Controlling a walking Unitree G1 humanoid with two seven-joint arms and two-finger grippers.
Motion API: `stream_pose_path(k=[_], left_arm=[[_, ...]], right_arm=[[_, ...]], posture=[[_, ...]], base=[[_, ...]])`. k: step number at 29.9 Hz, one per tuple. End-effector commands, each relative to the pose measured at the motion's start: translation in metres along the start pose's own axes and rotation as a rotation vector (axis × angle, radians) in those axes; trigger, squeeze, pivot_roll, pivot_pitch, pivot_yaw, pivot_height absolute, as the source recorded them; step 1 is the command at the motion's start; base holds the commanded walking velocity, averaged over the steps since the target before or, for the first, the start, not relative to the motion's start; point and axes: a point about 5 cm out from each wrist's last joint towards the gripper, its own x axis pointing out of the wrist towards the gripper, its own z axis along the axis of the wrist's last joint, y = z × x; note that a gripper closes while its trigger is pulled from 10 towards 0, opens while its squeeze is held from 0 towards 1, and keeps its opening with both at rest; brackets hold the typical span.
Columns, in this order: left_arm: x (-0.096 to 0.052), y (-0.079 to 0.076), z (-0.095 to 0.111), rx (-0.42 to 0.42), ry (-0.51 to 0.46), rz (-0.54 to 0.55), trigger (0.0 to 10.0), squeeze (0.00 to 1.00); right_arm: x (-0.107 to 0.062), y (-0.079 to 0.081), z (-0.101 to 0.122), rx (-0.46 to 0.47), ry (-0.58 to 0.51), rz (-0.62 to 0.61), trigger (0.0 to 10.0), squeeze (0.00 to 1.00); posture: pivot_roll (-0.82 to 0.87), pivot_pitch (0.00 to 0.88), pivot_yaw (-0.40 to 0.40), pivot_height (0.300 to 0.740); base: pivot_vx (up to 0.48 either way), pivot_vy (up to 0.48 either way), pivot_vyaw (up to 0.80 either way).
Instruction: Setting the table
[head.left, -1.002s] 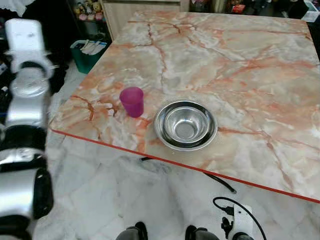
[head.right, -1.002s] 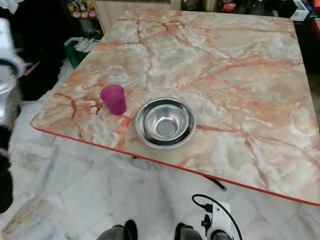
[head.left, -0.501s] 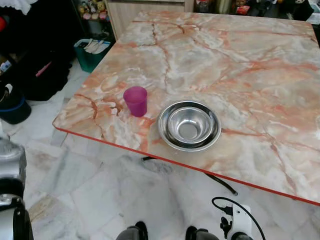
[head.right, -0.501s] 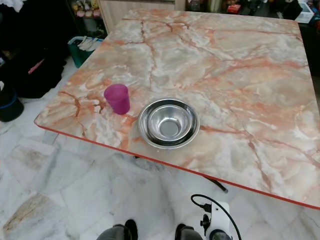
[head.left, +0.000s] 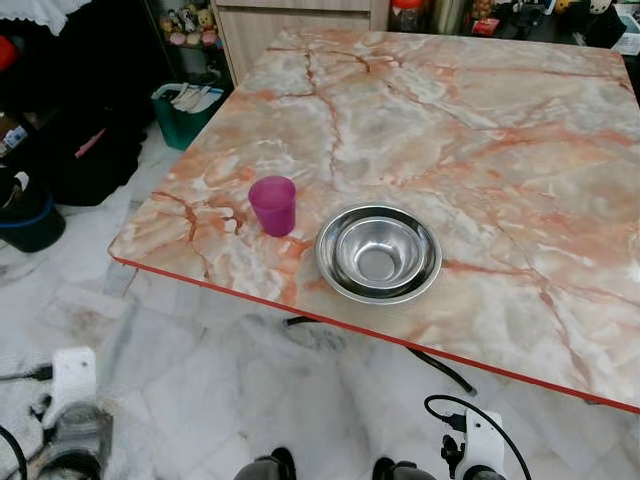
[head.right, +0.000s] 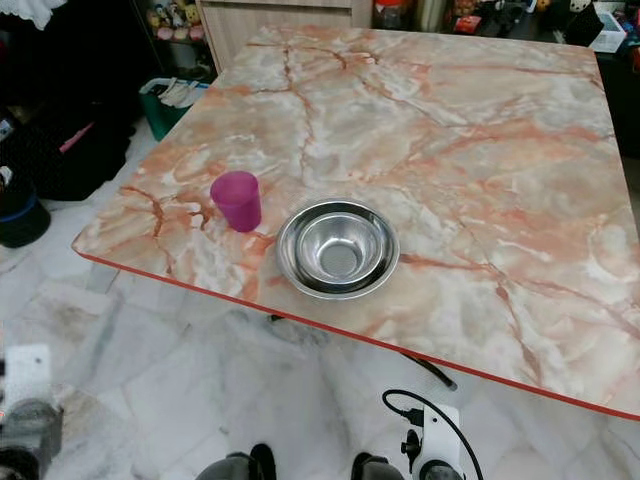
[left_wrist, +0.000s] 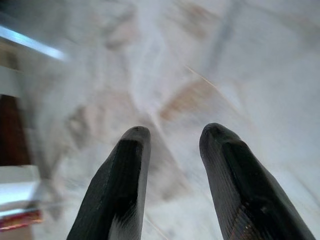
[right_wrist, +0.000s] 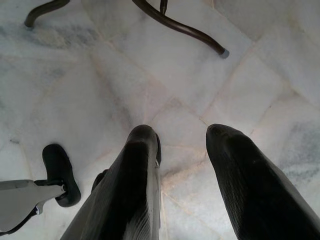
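Stood short of the marble table (head.left: 520, 130), pink cup (head.left: 272, 205) left of steel bowl (head.left: 378, 253) mid-frame, left gripper (left_wrist: 172, 145) and right gripper (right_wrist: 182, 142) parted, empty; best approached squarely.

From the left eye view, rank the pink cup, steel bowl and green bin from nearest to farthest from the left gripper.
The left gripper hangs low at the robot's left.
1. Pink cup, near table edge, left.
2. Steel bowl, right of the cup.
3. Green bin, on the floor beyond the table's left side.

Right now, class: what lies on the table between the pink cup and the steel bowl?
Nothing: in the left eye view only a bare strip of marble table separates the pink cup from the steel bowl; they stand apart.
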Motion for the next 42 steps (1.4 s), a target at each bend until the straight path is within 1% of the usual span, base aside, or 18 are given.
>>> stream_pose_path(k=[1, 2, 3, 4, 6, 9, 10, 11, 12, 13, 16, 18, 21, 27, 29, 31, 39, 42], left_arm=[[-0.003, -0.009, -0.014, 0.041, 0.047, -0.101, 10.0, 0.0], [-0.006, -0.017, -0.017, 0.054, 0.051, -0.153, 10.0, 0.0], [-0.007, -0.021, -0.018, 0.06, 0.052, -0.185, 10.0, 0.0], [-0.01, -0.03, -0.02, 0.05, 0.042, -0.232, 10.0, 0.0], [-0.012, -0.034, -0.02, 0.041, 0.038, -0.257, 10.0, 0.0], [-0.012, -0.035, -0.02, 0.039, 0.037, -0.266, 10.0, 0.0], [-0.019, -0.051, -0.021, -0.069, 0.023, -0.341, 10.0, 0.0], [-0.019, -0.051, -0.021, -0.069, 0.023, -0.341, 10.0, 0.0], [-0.024, -0.061, -0.026, -0.091, 0.027, -0.379, 10.0, 0.0], [-0.027, -0.064, -0.031, -0.074, 0.042, -0.385, 10.0, 0.0], [-0.03, -0.068, -0.037, -0.067, 0.064, -0.398, 10.0, 0.0], [-0.033, -0.072, -0.043, -0.072, 0.081, -0.412, 10.0, 0.0], [-0.034, -0.073, -0.044, -0.084, 0.086, -0.41, 10.0, 0.0], [-0.037, -0.076, -0.05, -0.061, 0.097, -0.416, 10.0, 0.0], [-0.037, -0.076, -0.05, -0.059, 0.097, -0.418, 10.0, 0.0], [-0.038, -0.076, -0.051, -0.059, 0.099, -0.418, 10.0, 0.0], [-0.037, -0.074, -0.052, -0.08, 0.101, -0.404, 10.0, 0.0], [-0.037, -0.073, -0.052, -0.079, 0.102, -0.402, 10.0, 0.0]], right_arm=[[-0.002, 0.001, -0.009, -0.005, 0.029, 0.007, 10.0, 0.0], [-0.002, 0.001, -0.009, -0.008, 0.03, 0.008, 10.0, 0.0], [-0.002, 0.001, -0.009, -0.009, 0.03, 0.009, 10.0, 0.0], [-0.002, 0.001, -0.009, -0.012, 0.03, 0.011, 10.0, 0.0], [-0.002, 0.001, -0.009, -0.014, 0.031, 0.013, 10.0, 0.0], [-0.002, 0.001, -0.009, -0.014, 0.031, 0.013, 10.0, 0.0], [-0.002, 0.001, -0.01, -0.013, 0.03, 0.012, 10.0, 0.0], [-0.002, 0.001, -0.01, -0.013, 0.03, 0.012, 10.0, 0.0], [-0.002, 0.0, -0.01, -0.013, 0.03, 0.011, 10.0, 0.0], [-0.002, 0.0, -0.011, -0.013, 0.031, 0.01, 10.0, 0.0], [-0.003, -0.001, -0.011, -0.016, 0.033, 0.008, 10.0, 0.0], [-0.002, -0.002, -0.01, -0.021, 0.034, 0.007, 10.0, 0.0], [-0.002, -0.003, -0.009, -0.02, 0.03, 0.004, 10.0, 0.0], [-0.001, -0.003, -0.007, -0.009, 0.033, -0.009, 10.0, 0.0], [-0.001, -0.004, -0.007, -0.012, 0.045, -0.011, 10.0, 0.0], [-0.001, -0.004, -0.006, -0.01, 0.034, -0.009, 10.0, 0.0], [-0.001, -0.005, -0.004, -0.025, 0.029, -0.008, 10.0, 0.0], [-0.001, -0.005, -0.004, -0.017, 0.029, -0.009, 10.0, 0.0]], posture=[[-0.03, 0.129, 0.078, 0.74], [-0.03, 0.124, 0.078, 0.74], [-0.03, 0.124, 0.078, 0.74], [-0.04, 0.12, 0.078, 0.74], [-0.04, 0.12, 0.078, 0.74], [-0.04, 0.12, 0.078, 0.74], [-0.05, 0.111, 0.073, 0.74], [-0.05, 0.111, 0.073, 0.74], [-0.05, 0.107, 0.072, 0.74], [-0.05, 0.108, 0.07, 0.74], [-0.05, 0.107, 0.068, 0.74], [-0.05, 0.132, 0.06, 0.74], [-0.05, 0.148, 0.059, 0.74], [-0.06, 0.171, 0.062, 0.74], [-0.05, 0.177, 0.061, 0.74], [-0.05, 0.183, 0.061, 0.74], [-0.05, 0.191, 0.057, 0.74], [-0.05, 0.191, 0.057, 0.74]], base=[[0.0, 0.0, 0.0], [0.0, 0.0, 0.0], [0.0, 0.0, 0.0], [0.0, 0.0, 0.0], [0.0, 0.0, 0.0], [0.0, 0.0, 0.0], [0.0, 0.0, 0.0], [0.0, 0.0, 0.0], [0.0, 0.0, 0.0], [0.0, 0.0, 0.0], [0.0, 0.0, 0.0], [0.0, 0.0, 0.0], [0.0, 0.0, 0.0], [0.0, 0.0, 0.0], [0.0, 0.0, -0.7], [0.0, -0.242, -0.66], [0.0, -0.278, 0.0], [0.0, -0.309, 0.0]])
